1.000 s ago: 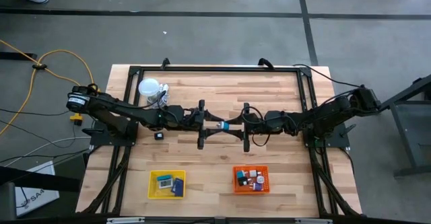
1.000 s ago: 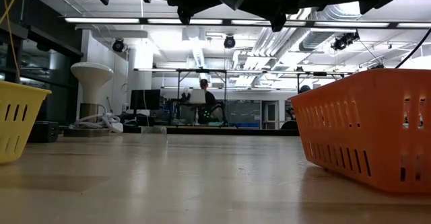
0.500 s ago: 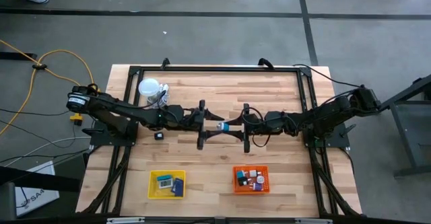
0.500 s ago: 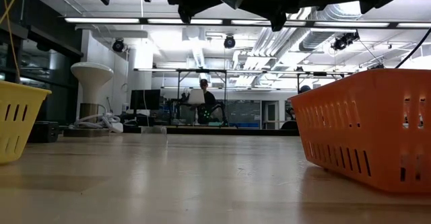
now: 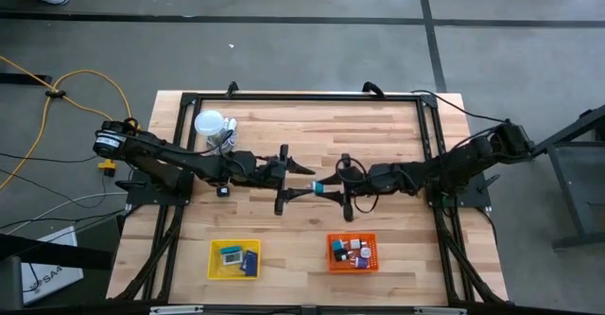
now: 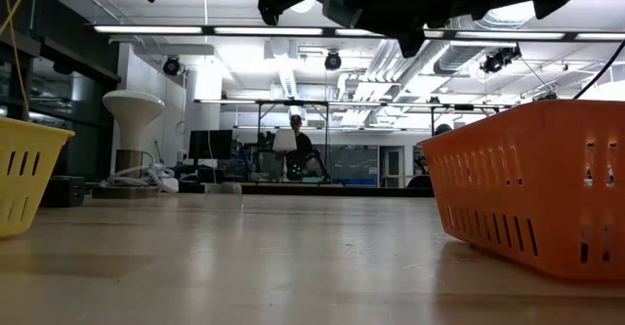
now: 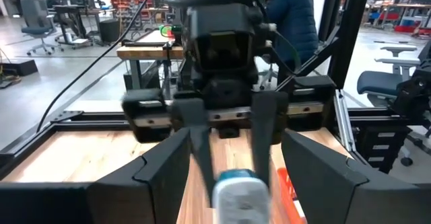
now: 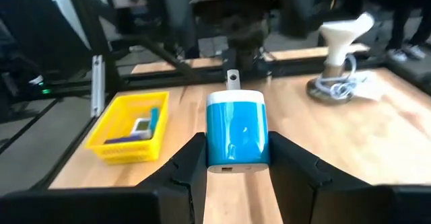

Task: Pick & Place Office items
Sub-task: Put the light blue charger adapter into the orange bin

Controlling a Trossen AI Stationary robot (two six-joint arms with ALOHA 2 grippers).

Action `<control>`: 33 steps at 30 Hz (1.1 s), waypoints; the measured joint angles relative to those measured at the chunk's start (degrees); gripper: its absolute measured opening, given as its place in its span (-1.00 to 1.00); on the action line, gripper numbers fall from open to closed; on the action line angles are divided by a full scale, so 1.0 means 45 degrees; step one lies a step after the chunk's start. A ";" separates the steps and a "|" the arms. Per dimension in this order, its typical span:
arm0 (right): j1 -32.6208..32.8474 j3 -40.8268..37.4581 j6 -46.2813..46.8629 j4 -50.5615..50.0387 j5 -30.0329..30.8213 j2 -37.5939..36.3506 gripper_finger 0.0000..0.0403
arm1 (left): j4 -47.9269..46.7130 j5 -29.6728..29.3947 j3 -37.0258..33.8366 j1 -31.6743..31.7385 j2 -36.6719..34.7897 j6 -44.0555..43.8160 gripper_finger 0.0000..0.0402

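Blue-and-white charger (image 8: pixel 236 133) clamped in right gripper (image 5: pixel 324 186) jaws above mid-desk (image 5: pixel 378 131). Left gripper (image 5: pixel 288 175) jaws spread wide, empty. Several items sorted into yellow tray (image 5: pixel 217 268) and orange tray (image 5: pixel 370 242); small black item (image 5: pixel 223 190) left loose.

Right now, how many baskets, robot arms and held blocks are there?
Baskets: 2, yellow basket, orange basket
Robot arms: 2, left arm, right arm
Held blocks: 1, blue block in the right pincer
Total: 5
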 joint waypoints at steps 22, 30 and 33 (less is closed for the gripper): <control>0.5547 -0.0005 0.7272 -0.4636 0.1581 0.0003 -0.42 | 0.0021 -0.0010 0.0000 0.0005 0.0000 -0.0106 0.13; 0.6617 -0.0005 1.0341 -0.7084 0.2470 0.0107 -0.42 | 0.0021 -0.0015 0.0000 0.0005 0.0000 -0.0149 0.13; 0.6628 -0.0006 1.0806 -0.7248 0.2233 0.0490 -0.42 | 0.0021 -0.0015 0.0000 0.0010 0.0000 -0.0150 0.13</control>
